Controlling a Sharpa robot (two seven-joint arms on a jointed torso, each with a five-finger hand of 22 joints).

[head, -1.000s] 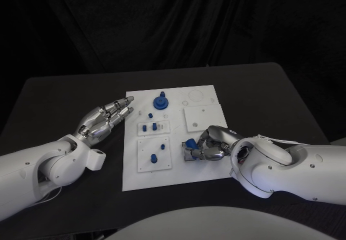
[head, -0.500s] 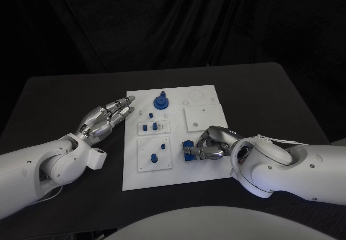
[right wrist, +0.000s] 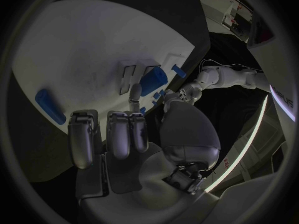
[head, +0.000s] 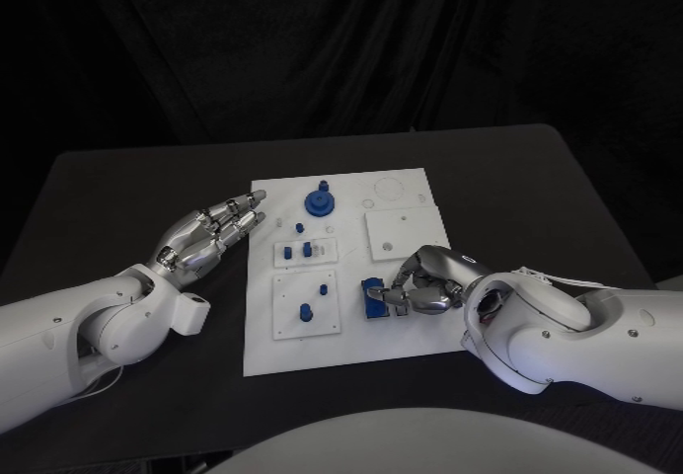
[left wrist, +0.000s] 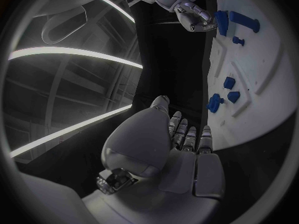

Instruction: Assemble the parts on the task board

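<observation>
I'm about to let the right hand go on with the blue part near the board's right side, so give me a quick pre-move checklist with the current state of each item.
1. Right hand is at the blue part: ok, its fingers curl right beside the part on the task board.
2. Firm hold on that part: cannot tell; the head view does not show the contact.
3. Left hand out of the way: ok, it lies open off the board's left edge, holding nothing.
4. Blue disc undisturbed: ok, it sits at the board's far end.
5. Small blue pegs in the left insets: ok, apart from both hands.
</observation>
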